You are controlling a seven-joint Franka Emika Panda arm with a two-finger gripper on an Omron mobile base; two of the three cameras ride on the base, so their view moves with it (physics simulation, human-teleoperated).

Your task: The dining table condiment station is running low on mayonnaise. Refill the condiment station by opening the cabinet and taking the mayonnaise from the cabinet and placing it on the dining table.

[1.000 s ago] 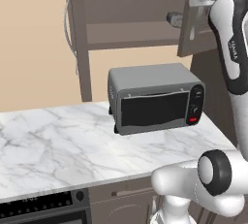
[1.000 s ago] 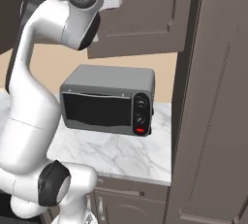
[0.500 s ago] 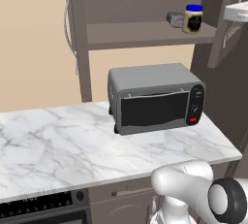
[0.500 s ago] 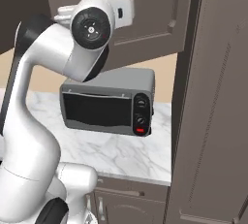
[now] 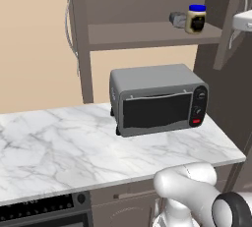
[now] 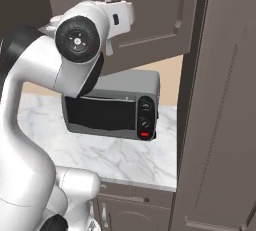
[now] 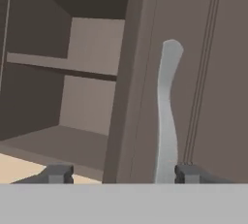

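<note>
Gripper [image 7: 118,174] spread, facing cabinet [image 7: 203,72] handle [image 7: 167,116]

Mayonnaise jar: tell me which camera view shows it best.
The left base view: the mayonnaise stands upright on the cabinet shelf, blue lid and dark label clear. The hand view faces a door handle; the right base view offers nothing of the jar.

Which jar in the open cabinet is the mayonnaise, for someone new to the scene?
Start at the grey toaster oven on the marble counter and look up to the open cabinet shelf above it. At the shelf's right end stands the mayonnaise, cream-bodied with a dark blue lid and dark label, unlike the small grey object beside it.
</note>
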